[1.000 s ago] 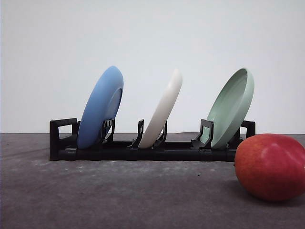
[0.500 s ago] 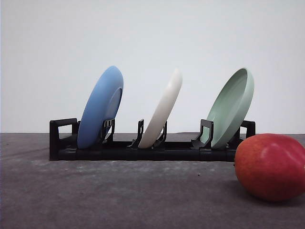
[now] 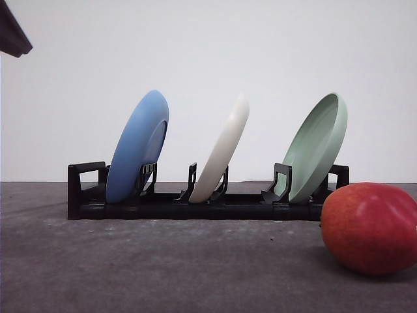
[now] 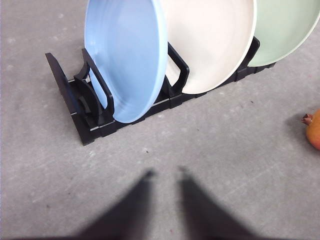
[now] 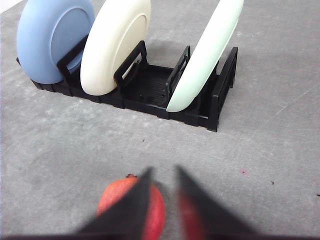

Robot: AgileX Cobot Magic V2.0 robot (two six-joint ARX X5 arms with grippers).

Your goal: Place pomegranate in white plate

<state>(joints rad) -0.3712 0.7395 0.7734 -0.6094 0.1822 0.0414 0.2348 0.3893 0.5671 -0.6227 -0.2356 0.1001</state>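
Left gripper point(image 4: 165, 172): fingers slightly parted, narrow gap, holding nothing; above bare table point(image 4: 240, 165), near side of the rack point(image 4: 95, 120).
Right gripper point(image 5: 164, 172): fingers slightly parted, empty; above the pomegranate point(image 5: 120, 197), contact unclear.
Pomegranate: on the table at near right point(image 3: 370, 228), in front of the rack's right end.
White plate point(image 3: 225, 149): on edge in the rack's middle slot, between blue plate point(image 3: 138, 147) and green plate point(image 3: 318, 147).
Left wrist view: crown nub point(image 4: 307, 119) at the fruit's end.
Front view: dark arm part point(image 3: 12, 32) at upper left corner.
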